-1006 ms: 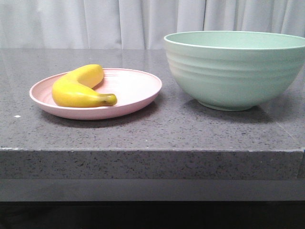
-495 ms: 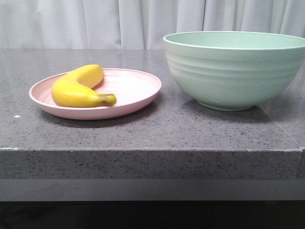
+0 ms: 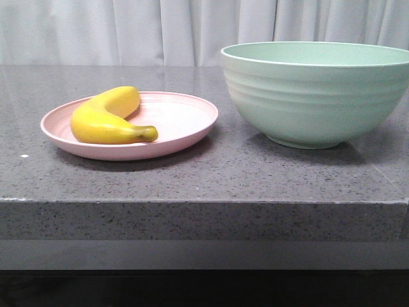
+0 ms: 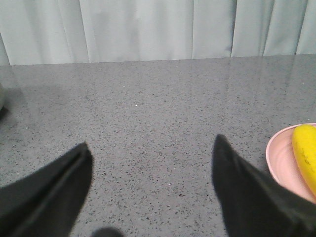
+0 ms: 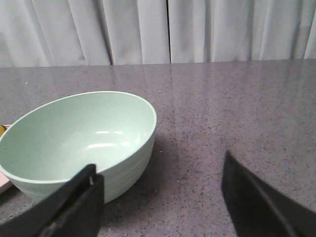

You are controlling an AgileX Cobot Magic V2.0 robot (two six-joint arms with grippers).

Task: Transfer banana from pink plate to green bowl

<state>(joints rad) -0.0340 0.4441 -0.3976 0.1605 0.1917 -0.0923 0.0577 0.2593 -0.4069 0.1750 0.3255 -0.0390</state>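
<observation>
- Banana [image 3: 105, 121]: short, plump, curved and bright yellow, with a dark greenish-brown stem tip pointing toward the bowl side; it lies on the left part of the plate in the front view, untouched by either gripper.
- Shallow round pale-pink plate [image 3: 182, 118] with faint concentric rings and a low raised rim rests flat on the counter, left of the bowl and apart from it.
- Large deep pale mint-green bowl [image 3: 316, 96] with horizontal ridges around its outside stands upright on the right; the right wrist view shows a bare inside.
- Dark grey speckled stone counter [image 3: 204, 173] carries both dishes, with a pale pleated curtain [image 3: 128, 32] behind it.
- Left gripper [image 4: 150, 148], seen from its own wrist camera, has its two black fingers spread wide over bare counter, holding nothing; the plate's rim and the banana's end show just beside one finger.
- Right gripper [image 5: 160, 170] likewise has its jaws wide apart and empty, with the bowl near one finger.
</observation>
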